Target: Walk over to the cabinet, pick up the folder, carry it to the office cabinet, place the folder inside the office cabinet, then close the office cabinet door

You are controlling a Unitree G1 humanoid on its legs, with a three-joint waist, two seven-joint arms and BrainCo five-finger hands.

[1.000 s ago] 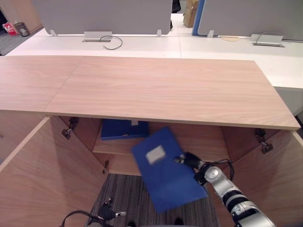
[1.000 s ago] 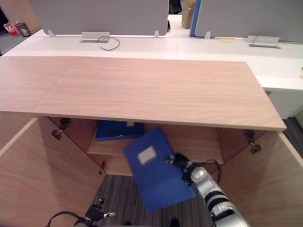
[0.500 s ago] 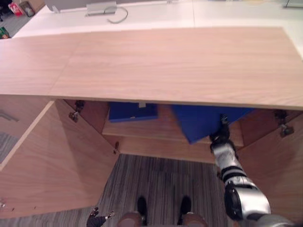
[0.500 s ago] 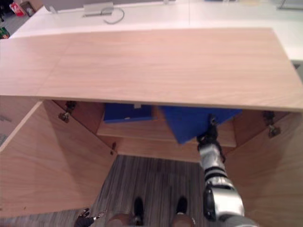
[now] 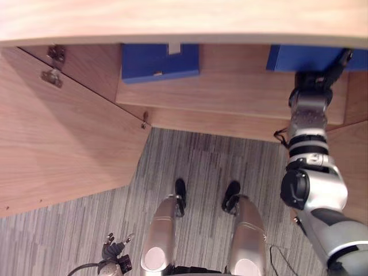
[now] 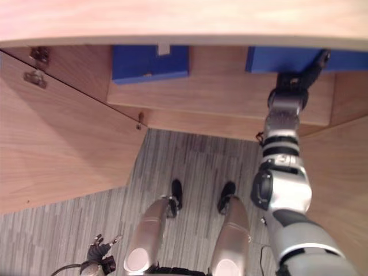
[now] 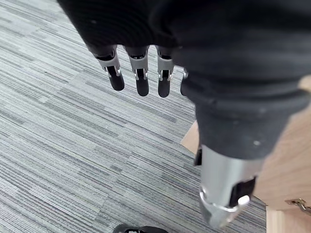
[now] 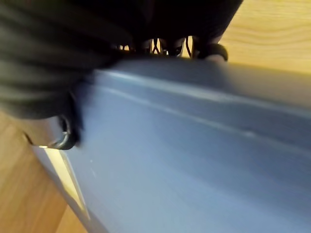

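The right hand (image 5: 318,80), upper right, is placing the blue folder (image 5: 299,57) inside the office cabinet (image 5: 184,23), its fingers (image 8: 209,48) curling over the folder's edge. The arm is reaching up from the lower right. Whether the folder is resting on the shelf (image 5: 230,95) I cannot tell. The next move is probably calling for letting go, drawing back and swinging the open door (image 5: 63,138) shut. The left hand (image 7: 138,73) is hanging, fingers straight, over the carpet (image 7: 58,145).
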